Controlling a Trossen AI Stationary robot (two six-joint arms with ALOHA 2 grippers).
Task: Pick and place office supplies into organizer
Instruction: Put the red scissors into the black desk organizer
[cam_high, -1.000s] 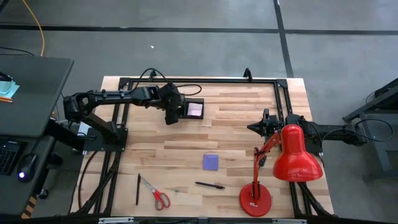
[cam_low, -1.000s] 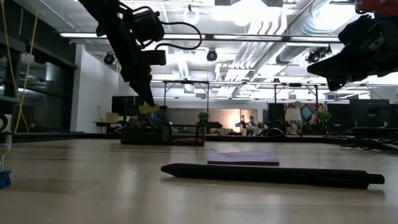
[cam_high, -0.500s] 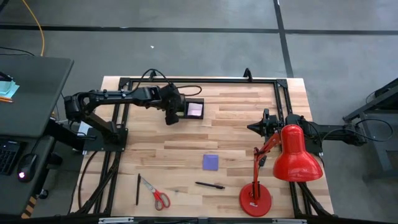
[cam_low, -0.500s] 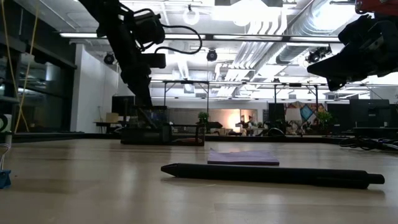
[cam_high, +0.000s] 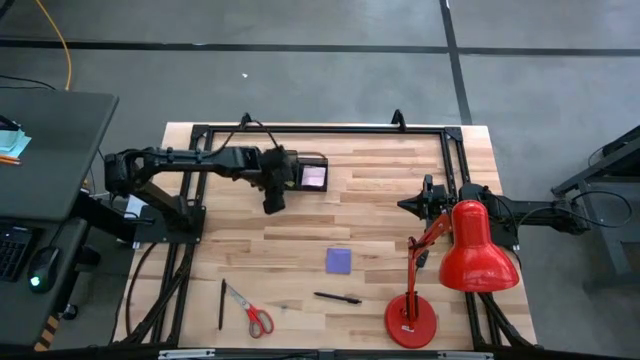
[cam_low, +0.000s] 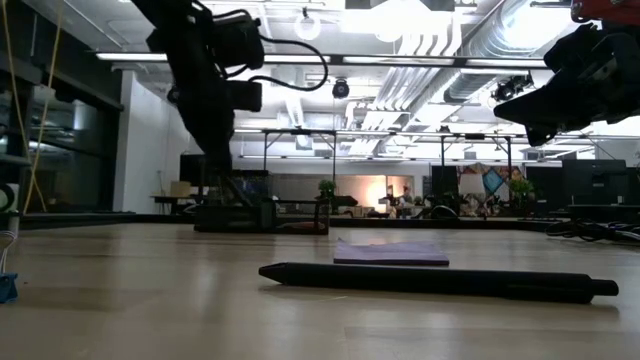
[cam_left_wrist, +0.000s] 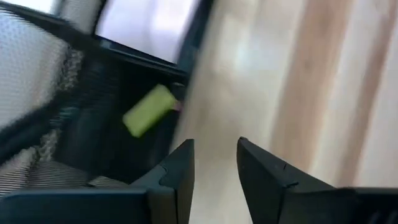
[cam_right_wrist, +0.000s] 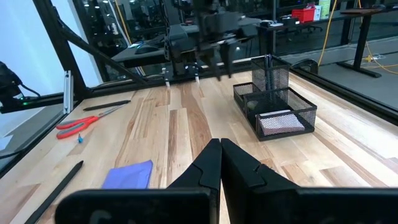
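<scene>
The black mesh organizer (cam_high: 309, 174) stands at the table's far middle and also shows in the right wrist view (cam_right_wrist: 273, 102). A pink pad (cam_high: 314, 176) lies in one compartment, and a yellowish piece (cam_left_wrist: 149, 109) lies in another. My left gripper (cam_high: 272, 203) hangs open and empty just beside the organizer's left end, over bare wood (cam_left_wrist: 214, 158). My right gripper (cam_right_wrist: 219, 152) is shut and empty at the table's right side (cam_high: 405, 205). On the table lie a purple pad (cam_high: 339, 260), red-handled scissors (cam_high: 250, 312) and two dark pens (cam_high: 337, 297) (cam_high: 221, 303).
A large red desk lamp (cam_high: 465, 250) stands at the near right, its base (cam_high: 410, 322) by the front edge. A black metal frame (cam_high: 320, 129) runs along the table's far edge and sides. Bare wood lies between the organizer and the purple pad.
My left gripper has let go of the yellowish piece it held over the organizer; the piece now lies inside. The gripper has then drawn a little toward the table's near edge, off the organizer's left end.
</scene>
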